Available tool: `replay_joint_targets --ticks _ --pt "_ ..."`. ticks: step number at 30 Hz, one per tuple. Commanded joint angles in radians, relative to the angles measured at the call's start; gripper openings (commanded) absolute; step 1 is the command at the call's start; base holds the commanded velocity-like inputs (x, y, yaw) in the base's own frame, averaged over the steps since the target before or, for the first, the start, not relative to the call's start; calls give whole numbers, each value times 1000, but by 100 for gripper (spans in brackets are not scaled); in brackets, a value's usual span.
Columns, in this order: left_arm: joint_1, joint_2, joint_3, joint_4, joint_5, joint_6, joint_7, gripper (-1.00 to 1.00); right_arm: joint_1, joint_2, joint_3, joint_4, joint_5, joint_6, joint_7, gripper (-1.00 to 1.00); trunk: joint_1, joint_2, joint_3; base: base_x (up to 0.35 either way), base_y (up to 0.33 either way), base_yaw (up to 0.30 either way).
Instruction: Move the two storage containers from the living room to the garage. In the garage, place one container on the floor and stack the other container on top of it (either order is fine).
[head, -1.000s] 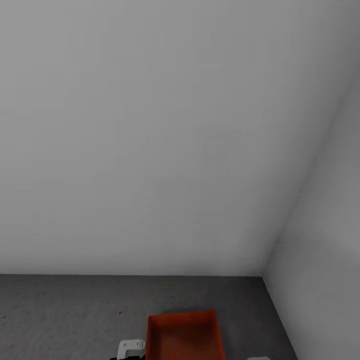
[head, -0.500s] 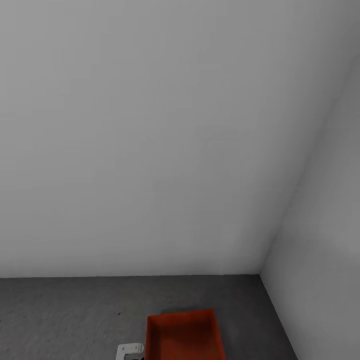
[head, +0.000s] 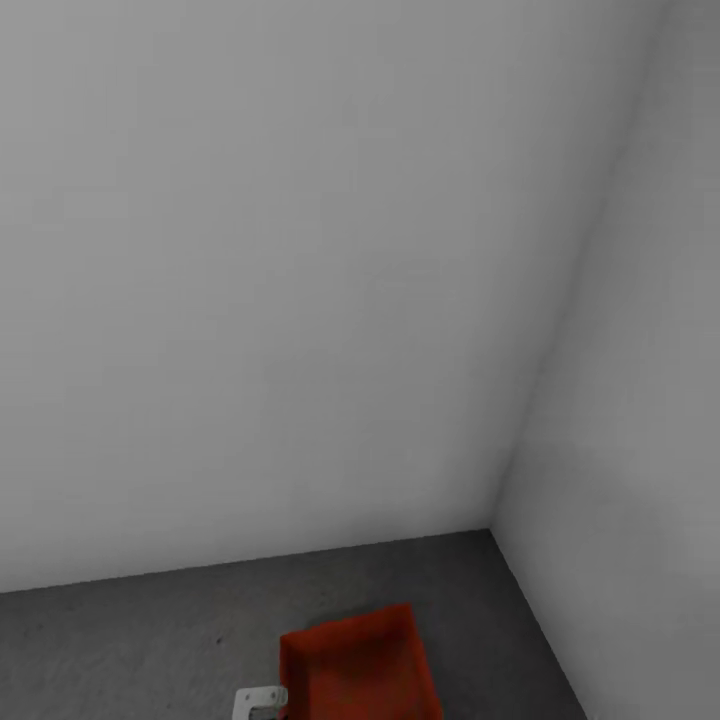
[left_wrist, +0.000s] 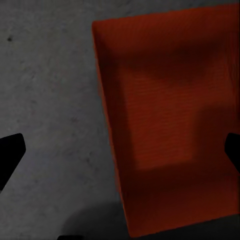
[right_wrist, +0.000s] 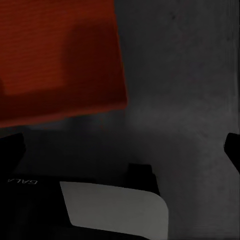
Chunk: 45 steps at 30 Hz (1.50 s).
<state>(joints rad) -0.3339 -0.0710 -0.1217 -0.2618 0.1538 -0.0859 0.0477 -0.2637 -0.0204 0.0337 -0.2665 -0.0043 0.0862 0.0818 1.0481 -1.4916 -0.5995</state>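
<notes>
One container (head: 358, 668) on garage floor (head: 150, 630).

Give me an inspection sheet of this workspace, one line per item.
Surface: dark grey speckled floor, meeting pale grey walls at a corner.
Job's things: one orange-red bin, open side up, near the corner; whether it rests on the floor cannot be told. Second bin: nothing seen.
Clutter: nothing seen.
Grippers: left gripper open, fingers wide either side of the bin's wall; right gripper open, holding nothing.
Cables: nothing seen.
Surroundings: bare walls.
</notes>
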Motion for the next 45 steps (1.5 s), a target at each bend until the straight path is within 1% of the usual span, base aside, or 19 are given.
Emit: replay_joint_targets --ticks 1,9,14,45 --pt "-1 0 -9 0 9 -4 5 100 0 -1 3 -2 0 6 2 100 0 0 -1 -6 13 -280" --pt "-1 1 -10 0 9 -11 3 100 0 -2 3 -2 0 6 4 100 0 0 -1 -3 13 -284" --pt "-1 2 -10 1 8 -23 3 100 0 -2 3 -2 0 6 5 100 0 0 -1 -98 148 -286" --pt "-1 2 -10 1 7 -26 3 100 0 -6 3 -2 0 6 7 100 0 0 -1 -229 205 -286"
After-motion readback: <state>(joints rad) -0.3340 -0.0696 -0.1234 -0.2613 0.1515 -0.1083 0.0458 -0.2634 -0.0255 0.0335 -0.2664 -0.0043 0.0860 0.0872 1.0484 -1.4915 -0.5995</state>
